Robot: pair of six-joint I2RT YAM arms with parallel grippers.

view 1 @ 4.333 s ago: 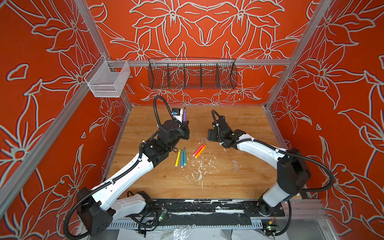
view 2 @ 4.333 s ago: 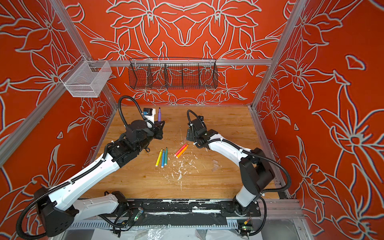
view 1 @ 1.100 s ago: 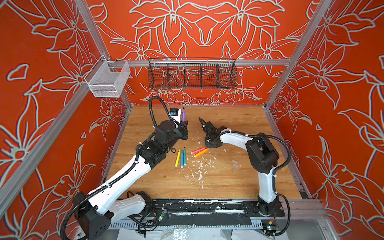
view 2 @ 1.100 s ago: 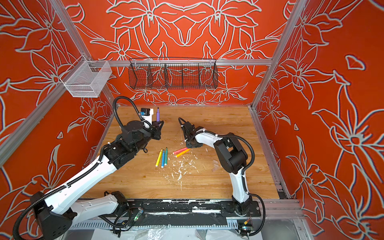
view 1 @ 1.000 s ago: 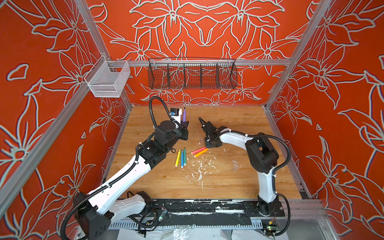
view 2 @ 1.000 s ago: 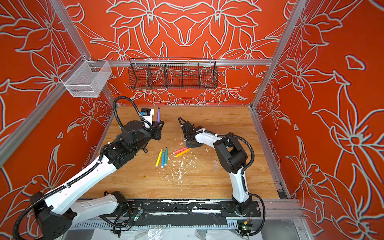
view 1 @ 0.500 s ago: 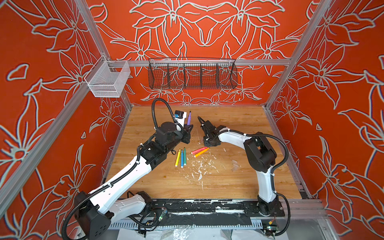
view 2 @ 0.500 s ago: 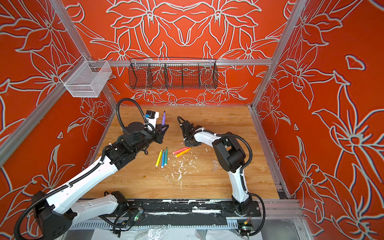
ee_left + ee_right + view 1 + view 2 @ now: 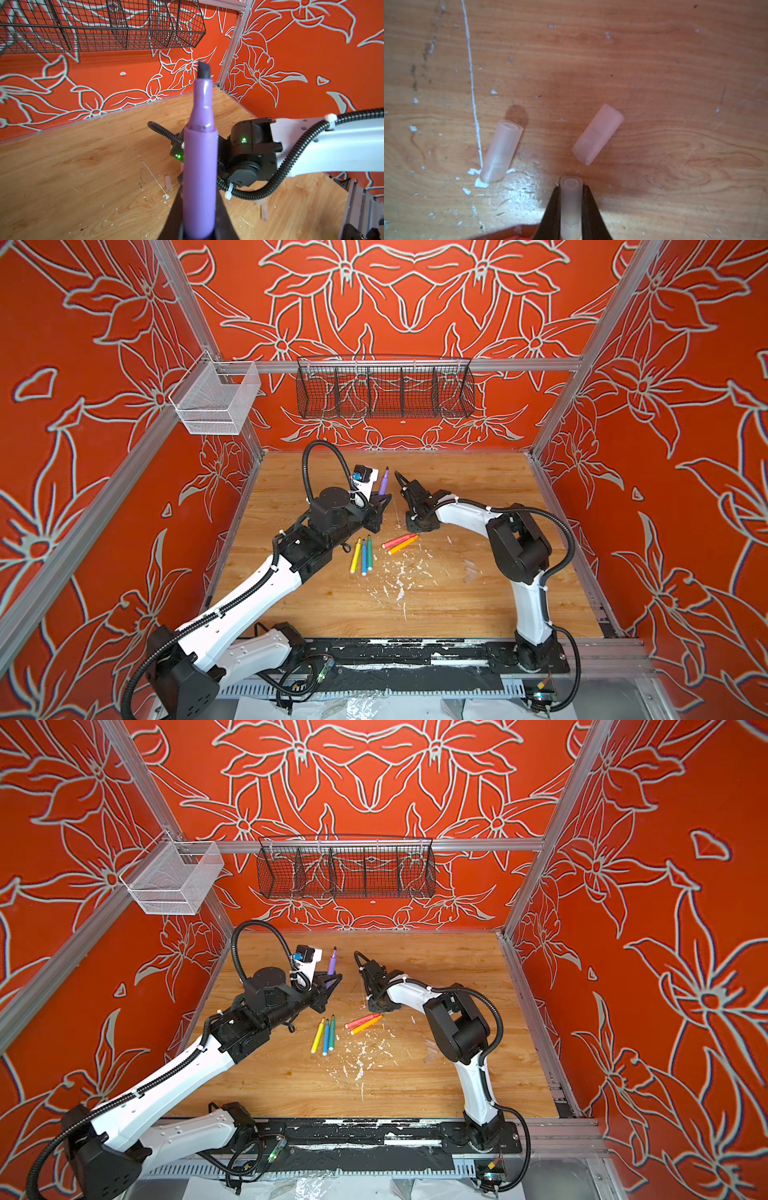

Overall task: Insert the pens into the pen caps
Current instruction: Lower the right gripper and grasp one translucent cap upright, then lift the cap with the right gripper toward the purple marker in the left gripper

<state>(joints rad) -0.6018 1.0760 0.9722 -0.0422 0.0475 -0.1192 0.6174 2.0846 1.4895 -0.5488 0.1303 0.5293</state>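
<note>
- Left gripper (image 9: 198,207) is clamped tight on the purple pen (image 9: 200,155), tip up and clear of the table (image 9: 478,605). That makes a steady target.
- Right gripper (image 9: 570,188) is pinched shut on a clear cap (image 9: 570,209), its ringed open end poking past the fingertips. Whether it's off the wood is hard to say from this view.
- Best to lift straight up, minding the two loose caps (image 9: 501,151) just beside it.
- Then turn the open end toward the pen tip, line up the two axes and push gently along the pen until the cap seats.
- Five other pens (image 9: 364,558) lie uncapped near mid-table.
</note>
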